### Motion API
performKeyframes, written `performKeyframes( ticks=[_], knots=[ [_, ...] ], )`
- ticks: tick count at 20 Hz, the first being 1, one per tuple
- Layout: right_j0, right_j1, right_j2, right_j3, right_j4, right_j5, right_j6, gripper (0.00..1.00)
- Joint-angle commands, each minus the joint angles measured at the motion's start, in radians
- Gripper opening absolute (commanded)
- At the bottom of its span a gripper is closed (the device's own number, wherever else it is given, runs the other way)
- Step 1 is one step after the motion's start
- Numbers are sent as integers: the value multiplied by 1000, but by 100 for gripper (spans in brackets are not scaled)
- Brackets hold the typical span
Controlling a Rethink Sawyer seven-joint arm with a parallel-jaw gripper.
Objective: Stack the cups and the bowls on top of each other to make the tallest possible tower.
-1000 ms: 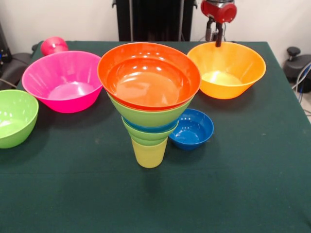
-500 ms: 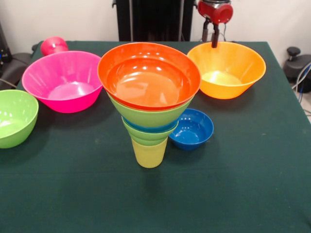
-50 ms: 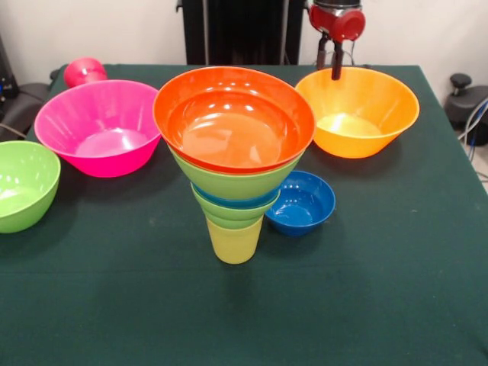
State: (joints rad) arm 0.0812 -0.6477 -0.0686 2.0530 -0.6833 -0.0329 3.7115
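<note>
Hand [image 3: 334,67] is at the far rim of the yellow-orange bowl [image 3: 358,113], fingers open over its edge, at the surface's [image 3: 366,290] back right. Tower [image 3: 235,156] is standing mid-surface: yellow cup [image 3: 234,242] base, green bowls, orange-red bowl [image 3: 233,118] on top. Dark blue bowl [image 3: 302,202] is sitting just beside it; pink bowl [image 3: 99,126] and lime bowl [image 3: 23,183] are sitting at left.

The tower [image 3: 234,164] stands mid-table [image 3: 366,305] — bowls beside it left and right, another behind-right, a cup [image 3: 84,71] far left.

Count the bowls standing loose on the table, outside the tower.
4: pink bowl far left, lime green bowl at the left edge, yellow-orange bowl far right, dark blue bowl beside the tower. Others may be hidden behind it.
</note>
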Motion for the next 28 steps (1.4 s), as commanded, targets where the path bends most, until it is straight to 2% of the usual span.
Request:
performKeyframes(
  ticks=[1,10,28],
  knots=[
    [8,68,38,-110,9,35,-96,100],
    [59,117,-3,-124,17,-9,-71,100],
    [101,220,-70,-165,31,-111,-59,100]
  ],
)
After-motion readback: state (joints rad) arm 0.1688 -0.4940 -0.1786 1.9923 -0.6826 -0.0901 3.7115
